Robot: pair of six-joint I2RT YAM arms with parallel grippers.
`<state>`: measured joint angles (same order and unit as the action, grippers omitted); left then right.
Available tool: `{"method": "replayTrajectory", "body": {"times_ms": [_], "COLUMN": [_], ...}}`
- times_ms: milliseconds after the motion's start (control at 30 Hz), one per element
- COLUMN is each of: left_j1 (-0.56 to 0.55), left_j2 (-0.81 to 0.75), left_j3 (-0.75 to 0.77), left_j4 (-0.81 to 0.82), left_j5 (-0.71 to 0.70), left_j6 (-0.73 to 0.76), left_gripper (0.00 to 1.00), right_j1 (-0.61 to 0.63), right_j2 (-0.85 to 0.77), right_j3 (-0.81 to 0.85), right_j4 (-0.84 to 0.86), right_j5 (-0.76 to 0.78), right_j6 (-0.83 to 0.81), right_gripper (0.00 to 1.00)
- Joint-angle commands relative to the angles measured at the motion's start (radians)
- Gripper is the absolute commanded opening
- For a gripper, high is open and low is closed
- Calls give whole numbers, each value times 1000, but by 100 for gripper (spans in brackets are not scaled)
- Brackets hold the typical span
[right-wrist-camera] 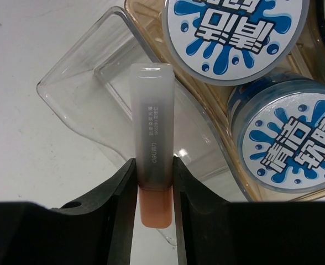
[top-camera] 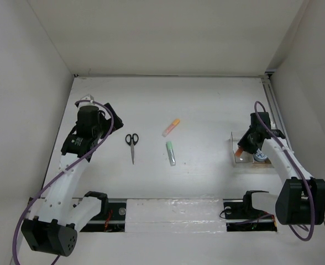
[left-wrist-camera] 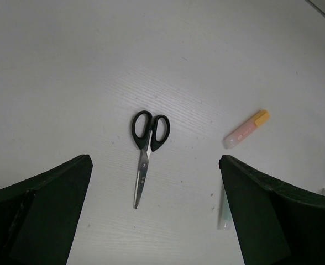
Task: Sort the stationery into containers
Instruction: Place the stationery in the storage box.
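- my right gripper [right-wrist-camera: 153, 171] is pinched on the orange marker [right-wrist-camera: 151, 121], with the jaws pressing its sides just above the orange end. the grip sits low so the frosted length sticks out ahead and can go into a box first.
- the marker hangs over the clear plastic box [right-wrist-camera: 68, 72], at a slant to its long side. how high it is above the floor of the box i cannot tell.
- the wooden box [right-wrist-camera: 142, 19] touches the clear one and already holds both blue-and-white cylinders [right-wrist-camera: 234, 27] [right-wrist-camera: 292, 141], standing on end side by side. that fills it, which is likely why the pens go into the clear box instead.
- my left gripper [left-wrist-camera: 154, 157] is spread wide and holds nothing. it is held still, high up and tilted, to the left of the black-handled scissors [left-wrist-camera: 146, 149].
- the scissors lie closed and flat on the table [top-camera: 206, 105], well apart from the boxes.
- the pink-orange marker [left-wrist-camera: 245, 128] and the pale green marker [top-camera: 171, 153] lie near each other mid-table, not yet sorted.
- as i read it, this is the release step for the first pen, with two pens and the scissors to go.
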<state>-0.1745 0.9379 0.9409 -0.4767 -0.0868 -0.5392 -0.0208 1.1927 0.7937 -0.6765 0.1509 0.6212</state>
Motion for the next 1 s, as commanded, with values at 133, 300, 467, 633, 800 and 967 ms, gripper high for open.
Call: {"method": "replayTrajectory", "body": {"times_ms": [133, 300, 467, 633, 800, 967], "left_j1": [3, 3, 3, 3, 3, 3], "left_j2": [-28, -28, -28, -28, -28, -28], "left_j3": [4, 4, 4, 4, 4, 4], "left_j4": [13, 13, 13, 13, 13, 13], "left_j5": [5, 5, 5, 5, 5, 5], "left_j6": [2, 2, 2, 2, 2, 2], "left_gripper": [100, 100, 100, 100, 100, 100], "right_j1": [-10, -10, -10, -10, 15, 50], "right_j2": [30, 30, 30, 39, 50, 70], "right_j3": [-1, -1, -1, -1, -1, 18], "right_j4": [28, 28, 38, 38, 38, 28], "right_j5": [-30, -30, -50, -50, -30, 19], "right_j6": [-25, -25, -34, -44, -44, -31], "right_gripper": [11, 23, 25, 9, 7, 20]}}
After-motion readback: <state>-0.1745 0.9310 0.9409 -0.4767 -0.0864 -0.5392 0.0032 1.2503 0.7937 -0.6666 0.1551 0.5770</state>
